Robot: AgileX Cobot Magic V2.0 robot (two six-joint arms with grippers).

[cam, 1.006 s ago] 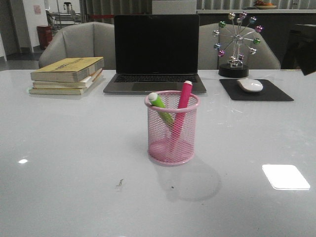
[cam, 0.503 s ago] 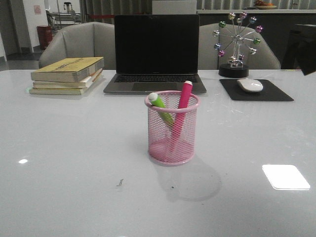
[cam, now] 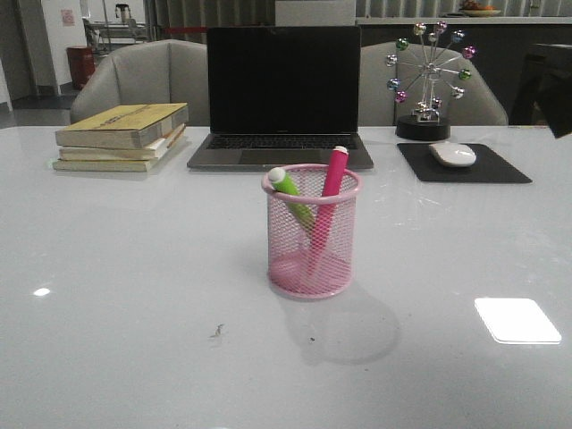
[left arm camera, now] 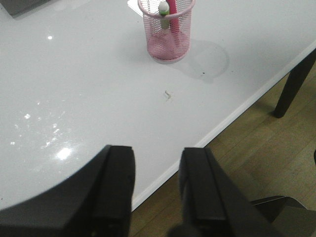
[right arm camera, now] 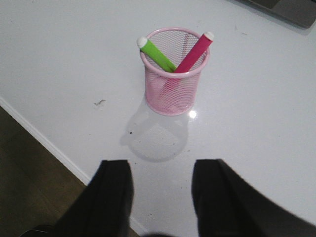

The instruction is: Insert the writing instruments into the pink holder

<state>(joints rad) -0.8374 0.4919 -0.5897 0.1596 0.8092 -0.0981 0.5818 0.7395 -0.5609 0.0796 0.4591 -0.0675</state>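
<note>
The pink holder (cam: 311,232) stands upright in the middle of the white table. Inside it lean the lime green pen (cam: 291,197) and the magenta pen (cam: 329,192), their whitish tips above the rim. Both wrist views show the same cup (left arm camera: 167,29) (right arm camera: 174,74) with the green pen (right arm camera: 155,54) and magenta pen (right arm camera: 195,52) crossed inside. My left gripper (left arm camera: 157,155) is open and holds nothing, back over the table's near edge, far from the cup. My right gripper (right arm camera: 162,170) is open with nothing in it, also back from the cup. Only part of one gripper shows, at the right edge of the front view.
A laptop (cam: 283,94) stands behind the cup. A stack of books (cam: 121,136) lies at the back left. A mouse (cam: 452,154) on a black pad and a ferris-wheel ornament (cam: 427,80) sit at the back right. The table's near edge (left arm camera: 232,116) drops to wooden floor.
</note>
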